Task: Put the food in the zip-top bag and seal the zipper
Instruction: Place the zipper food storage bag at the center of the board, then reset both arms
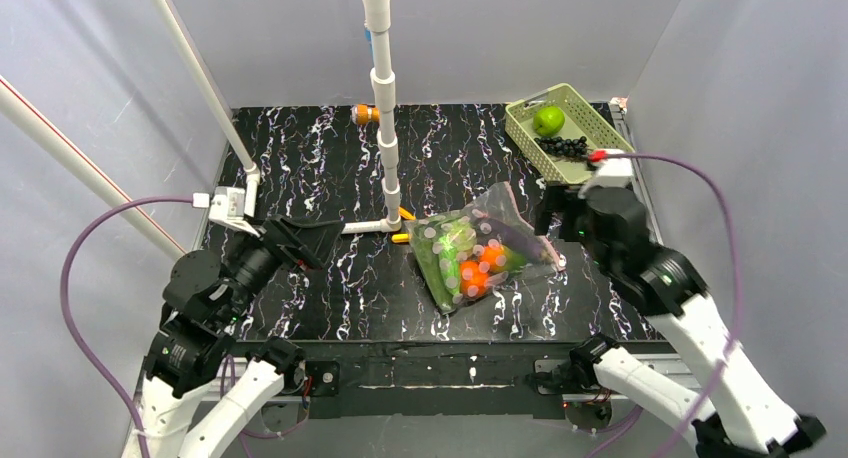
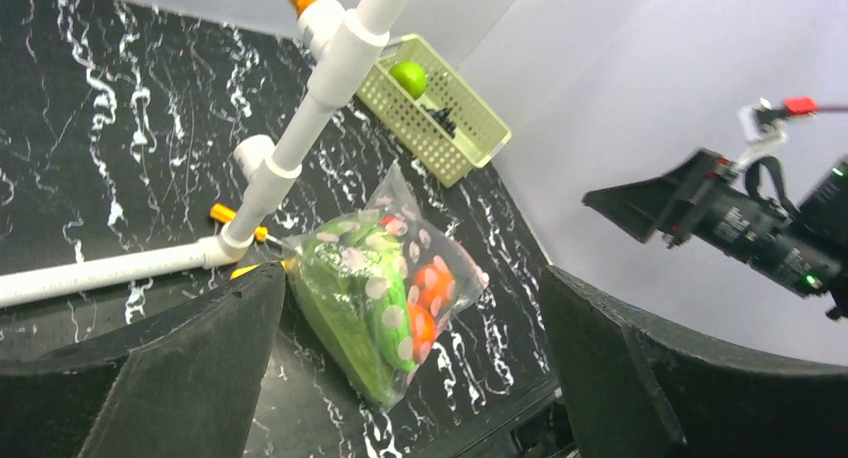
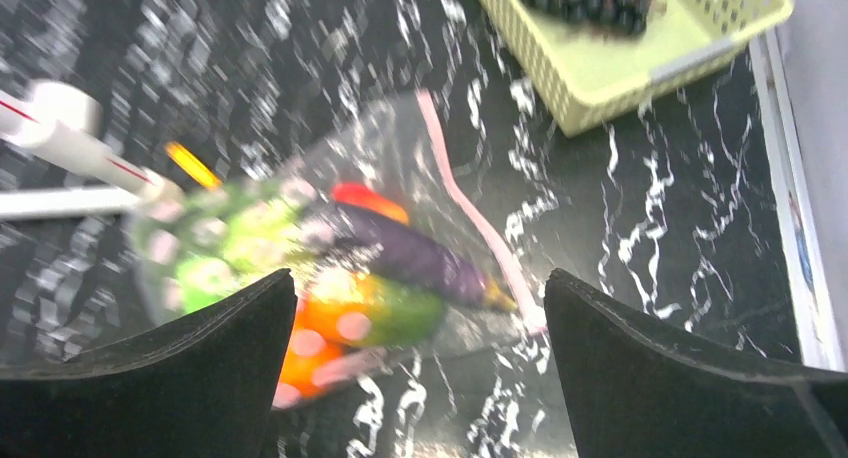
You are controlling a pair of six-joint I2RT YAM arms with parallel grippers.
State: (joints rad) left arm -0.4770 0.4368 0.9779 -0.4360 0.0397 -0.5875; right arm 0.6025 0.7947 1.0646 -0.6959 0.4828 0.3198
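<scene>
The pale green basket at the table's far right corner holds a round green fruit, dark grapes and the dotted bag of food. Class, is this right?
No. The basket holds the round green fruit and dark grapes, but the dotted bag of food lies outside it, on the black table nearer the arms, as the top external view shows.

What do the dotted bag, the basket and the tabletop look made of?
Zip-top bag: thin clear plastic film, glossy, crumpled, see-through between the dots.
Basket: probably moulded plastic, pale green, matte, perforated walls.
Table: black with white marble veining, perhaps printed; material unclear.
</scene>
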